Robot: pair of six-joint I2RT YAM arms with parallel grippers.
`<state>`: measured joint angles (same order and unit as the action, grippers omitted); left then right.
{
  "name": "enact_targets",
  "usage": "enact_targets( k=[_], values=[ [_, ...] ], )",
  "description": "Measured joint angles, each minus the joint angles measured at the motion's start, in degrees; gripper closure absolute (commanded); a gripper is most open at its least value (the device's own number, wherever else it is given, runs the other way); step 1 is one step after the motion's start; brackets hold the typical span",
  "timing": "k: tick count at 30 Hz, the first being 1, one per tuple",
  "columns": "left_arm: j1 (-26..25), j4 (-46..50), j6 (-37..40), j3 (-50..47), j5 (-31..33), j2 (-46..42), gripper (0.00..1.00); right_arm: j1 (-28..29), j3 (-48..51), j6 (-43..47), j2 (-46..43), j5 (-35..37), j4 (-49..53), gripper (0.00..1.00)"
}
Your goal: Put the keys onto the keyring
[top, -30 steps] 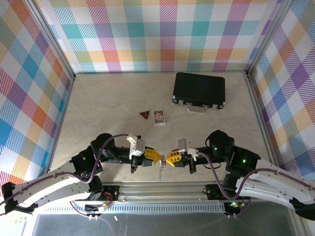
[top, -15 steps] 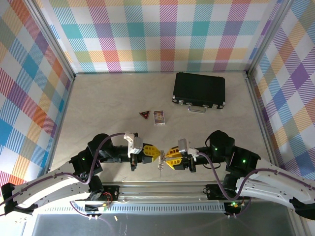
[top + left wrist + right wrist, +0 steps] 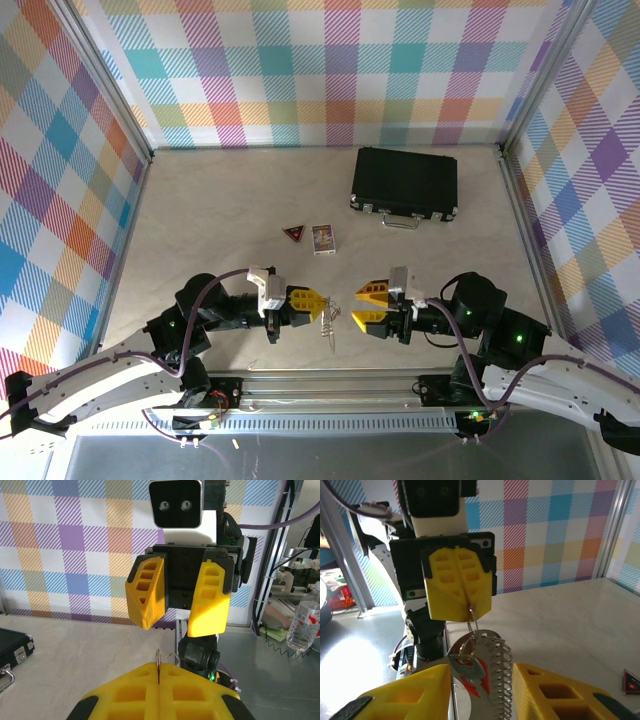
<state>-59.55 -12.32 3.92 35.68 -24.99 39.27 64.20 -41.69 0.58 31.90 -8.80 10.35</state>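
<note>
the yellow left fingers (image 3: pixel 308 303) pinch shut on the silver metal keyring loop (image 3: pixel 471 622) above the near edge of the beige bench (image 3: pixel 200 220); the small red-tagged metal key (image 3: pixel 470 669) dangles beneath. the right fingers (image 3: pixel 372 290) stand parted just right of it.

Left gripper (image 3: pixel 320 304) clamped, facing right gripper (image 3: pixel 361 305) with parted jaws.

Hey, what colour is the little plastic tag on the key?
Red. The tag shows best in the right wrist view, hanging below the shut left gripper.
</note>
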Motion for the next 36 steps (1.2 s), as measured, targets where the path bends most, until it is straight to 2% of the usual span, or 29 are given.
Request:
enact_targets(
  k=[4,13,23,36],
  values=[
    [0.0,-1.6,0.0,-0.1,-1.5,0.0,1.00,0.0,0.0,-1.6,0.2,0.3,0.0,0.68],
    [0.0,-3.5,-1.1,-0.3,-5.9,-0.2,1.00,0.0,0.0,-1.6,2.9,-5.4,-2.6,0.73],
    [0.0,-4.0,-1.3,-0.3,-7.6,1.3,1.00,0.0,0.0,-1.0,5.3,-8.4,-5.6,0.80],
    [0.0,-4.4,-1.3,-0.3,-8.5,1.9,1.00,0.0,0.0,-0.1,5.6,-11.0,-6.2,0.81]
  ],
)
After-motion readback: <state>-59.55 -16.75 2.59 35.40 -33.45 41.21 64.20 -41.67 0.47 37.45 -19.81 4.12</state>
